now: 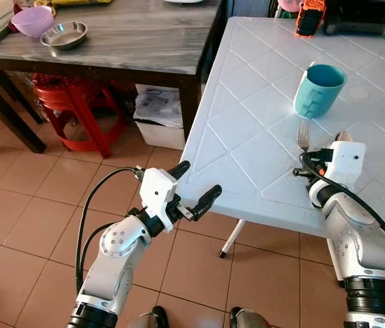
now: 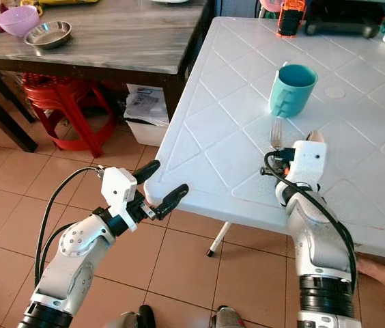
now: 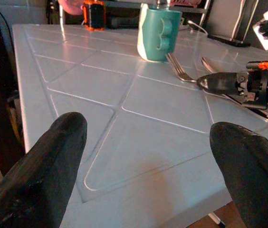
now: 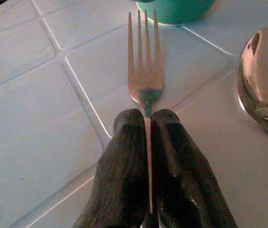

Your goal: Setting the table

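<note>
fork [image 4: 145,76]: lies flat on the white table [image 1: 247,137], tines toward the teal cup [image 1: 319,90]; handle pinched between the closed fingers of the right gripper [image 4: 147,124]. spoon [image 4: 263,83]: on the table just beside the fork. left gripper [image 1: 198,186]: fingers spread wide, empty, at the table's near edge. no legible writing on any item. dark wooden table [image 1: 124,48]: to the left, bearing a purple bowl [image 1: 32,20] and metal bowl [image 1: 64,35].
</note>
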`<state>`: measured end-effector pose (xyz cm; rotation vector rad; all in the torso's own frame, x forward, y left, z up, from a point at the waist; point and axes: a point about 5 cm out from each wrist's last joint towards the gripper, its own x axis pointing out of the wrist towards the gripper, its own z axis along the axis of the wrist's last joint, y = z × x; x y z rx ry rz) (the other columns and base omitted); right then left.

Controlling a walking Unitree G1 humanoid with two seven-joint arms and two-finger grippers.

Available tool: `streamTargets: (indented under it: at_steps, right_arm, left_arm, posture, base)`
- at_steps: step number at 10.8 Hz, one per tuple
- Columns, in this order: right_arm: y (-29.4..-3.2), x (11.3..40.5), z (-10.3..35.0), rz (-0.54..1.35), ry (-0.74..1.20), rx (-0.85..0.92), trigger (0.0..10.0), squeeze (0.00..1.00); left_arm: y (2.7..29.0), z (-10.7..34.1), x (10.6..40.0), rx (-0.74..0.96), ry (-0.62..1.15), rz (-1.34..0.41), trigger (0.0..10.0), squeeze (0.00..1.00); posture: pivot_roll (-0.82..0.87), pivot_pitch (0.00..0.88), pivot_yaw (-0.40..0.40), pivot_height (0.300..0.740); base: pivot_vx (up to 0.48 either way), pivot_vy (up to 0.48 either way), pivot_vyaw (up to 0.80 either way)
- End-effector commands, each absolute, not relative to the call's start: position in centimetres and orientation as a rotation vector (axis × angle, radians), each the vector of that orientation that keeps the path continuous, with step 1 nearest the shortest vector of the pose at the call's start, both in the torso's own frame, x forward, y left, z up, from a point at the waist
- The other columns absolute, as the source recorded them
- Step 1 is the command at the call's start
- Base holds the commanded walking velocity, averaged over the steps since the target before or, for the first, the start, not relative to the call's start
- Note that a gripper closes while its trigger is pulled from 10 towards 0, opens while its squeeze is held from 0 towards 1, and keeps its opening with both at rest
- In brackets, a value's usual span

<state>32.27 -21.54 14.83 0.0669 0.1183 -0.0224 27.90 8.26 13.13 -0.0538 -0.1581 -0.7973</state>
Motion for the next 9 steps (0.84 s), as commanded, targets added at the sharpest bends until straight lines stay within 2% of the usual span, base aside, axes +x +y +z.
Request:
streamTargets:
  at_steps: [1, 3, 4, 6, 7, 8, 9]
  right_arm:
    - [-21.4, 31.3, 11.5, -0.03, 0.272, 0.094, 0.0, 0.0]
    - [-21.0, 31.1, 12.7, -0.046, 0.196, 0.112, 0.0, 0.0]
    - [-20.4, 30.9, 14.9, -0.064, 0.081, 0.144, 0.0, 0.0]
    - [-19.6, 30.5, 16.0, -0.056, 0.031, 0.148, 0.0, 0.0]
    - [-19.1, 30.1, 16.5, -0.068, -0.006, 0.159, 10.0, 0.0]
    - [-18.8, 29.8, 17.0, -0.083, -0.042, 0.148, 10.0, 0.0]
    - [-18.5, 29.4, 17.4, -0.095, -0.08, 0.149, 10.0, 0.0]
  left_arm:
    - [8.2, 13.1, 27.8, -0.038, -0.154, -0.808, 10.0, 0.0]
    - [8.2, 13.1, 27.8, -0.044, -0.156, -0.811, 10.0, 0.0]
    - [8.3, 13.6, 28.1, -0.072, -0.166, -0.807, 10.0, 0.0]
    - [8.6, 13.8, 28.6, -0.081, -0.168, -0.789, 10.0, 0.0]
    - [9.1, 13.6, 29.2, -0.093, -0.165, -0.729, 10.0, 0.0]
    - [9.7, 13.7, 29.9, -0.1, -0.172, -0.629, 10.0, 0.0]
    - [11.1, 13.5, 31.1, -0.09, -0.16, -0.436, 10.0, 0.0]
  posture:
    - [-0.18, 0.213, 0.09, 0.74]
    - [-0.18, 0.208, 0.087, 0.74]
    - [-0.18, 0.206, 0.085, 0.74]
    - [-0.19, 0.193, 0.081, 0.74]
    - [-0.19, 0.186, 0.081, 0.74]
    - [-0.19, 0.182, 0.082, 0.74]
    - [-0.2, 0.177, 0.083, 0.74]
  base:
    - [0.0, 0.0, 0.0]
    - [0.0, 0.0, 0.0]
    - [0.0, 0.0, 0.0]
    - [0.0, 0.0, 0.0]
    - [0.0, 0.0, 0.0]
    - [0.0, 0.0, 0.0]
    - [0.0, 0.0, 0.0]
